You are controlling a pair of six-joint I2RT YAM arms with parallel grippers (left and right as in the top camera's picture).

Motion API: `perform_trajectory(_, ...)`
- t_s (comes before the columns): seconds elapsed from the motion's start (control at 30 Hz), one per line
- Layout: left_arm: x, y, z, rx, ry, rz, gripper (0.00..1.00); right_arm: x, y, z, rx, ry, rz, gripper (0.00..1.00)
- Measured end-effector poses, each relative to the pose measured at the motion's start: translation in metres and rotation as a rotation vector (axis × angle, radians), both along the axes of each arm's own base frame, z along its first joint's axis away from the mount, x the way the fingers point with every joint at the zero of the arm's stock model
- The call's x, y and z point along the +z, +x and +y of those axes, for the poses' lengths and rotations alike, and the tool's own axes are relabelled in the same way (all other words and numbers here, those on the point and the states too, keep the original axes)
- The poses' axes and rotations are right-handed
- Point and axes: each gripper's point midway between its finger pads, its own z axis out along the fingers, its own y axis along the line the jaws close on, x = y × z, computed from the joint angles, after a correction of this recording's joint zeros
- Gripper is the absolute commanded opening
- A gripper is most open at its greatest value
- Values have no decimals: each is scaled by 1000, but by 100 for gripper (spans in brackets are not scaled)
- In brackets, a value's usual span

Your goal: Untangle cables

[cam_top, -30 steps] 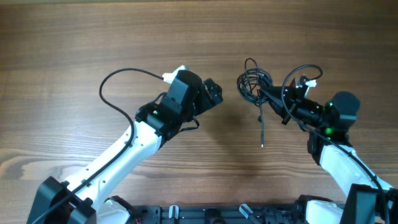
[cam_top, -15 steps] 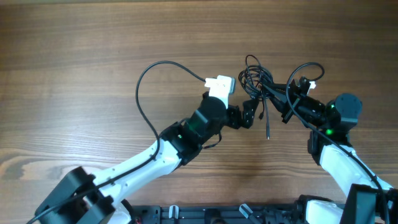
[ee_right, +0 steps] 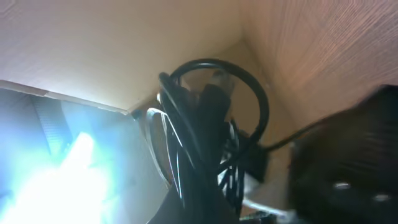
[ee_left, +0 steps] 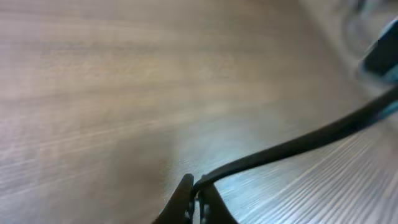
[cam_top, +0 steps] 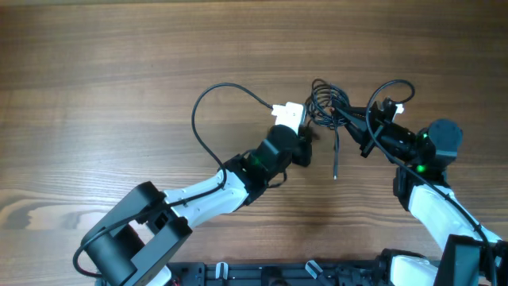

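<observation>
The cables [cam_top: 324,102] sit as a small knot of thin black loops right of the table's [cam_top: 95,63] middle, nearer its far edge than its near one; one loose strand [cam_top: 334,155] drops from the knot toward the near edge and ends in a tiny plug, apart from everything else. The right gripper [cam_top: 347,117] reaches in from the right-hand side and meets the knot at its right flank; in the right wrist view its fingers read as one dark mass pressed together amid the coils [ee_right: 177,118], clenched on the bundle, with a round loop arching over the tips. The left gripper [cam_top: 308,141] lies just to the left of the knot and a little nearer the near edge, close beside the hanging strand; the left wrist view is blurred, yet the fingertips [ee_left: 186,200] appear drawn tight together, with a thin black strand [ee_left: 298,144] running out from between them toward the upper right, so the jaws look pinched on one wire. A thicker black arm cable [cam_top: 208,107] curves in a wide loop off the left arm toward the far edge, ending at a white connector [cam_top: 287,114] beside the wrist.
</observation>
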Motion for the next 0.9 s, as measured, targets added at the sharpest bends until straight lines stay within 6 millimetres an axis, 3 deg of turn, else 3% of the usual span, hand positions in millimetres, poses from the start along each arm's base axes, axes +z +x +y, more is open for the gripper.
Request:
perform_trajectory(0.13, -44, -30, 14, -68, 138, 171, 4, 0, 16, -27, -132, -1, 0, 11)
perform_trajectory(0.23, -44, -43, 5, -146, 110, 214, 4, -1, 34, -52, -293, -25, -22, 11)
perform_trajectory(0.3, -45, -54, 0, -202, 90, 250, 4, -4, 50, -75, -452, -187, -153, 11)
perform_trajectory(0.4, -44, -59, -3, -230, 78, 265, 7, -17, 58, -92, -544, -369, -225, 11)
perform_trajectory(0.43, -43, -60, -4, -235, 75, 268, 36, -20, 59, -95, -556, -420, -248, 11)
perform_trajectory(0.53, -42, -61, -4, -245, 74, 267, 100, -22, 58, -92, -517, -556, -361, 18)
perform_trajectory(0.63, -35, -56, 22, -205, 108, 301, 100, -36, 51, -83, -405, -734, -491, 20)
perform_trajectory(0.7, -2, -44, 51, -148, 91, 268, 100, -45, 44, -72, -310, -798, -562, 19)
perform_trajectory(0.73, 25, -39, 61, -130, 59, 212, 100, -45, 37, -63, -244, -803, -625, 16)
perform_trajectory(0.8, 75, -40, 72, -122, -9, 104, 100, -40, 22, -42, -116, -758, -733, 8)
perform_trajectory(0.87, 114, -50, 83, -146, -30, -10, 100, -32, -4, -16, 45, -662, -854, 4)
perform_trajectory(0.9, 124, -54, 86, -159, -28, -49, 100, -28, -15, -6, 109, -620, -904, 4)
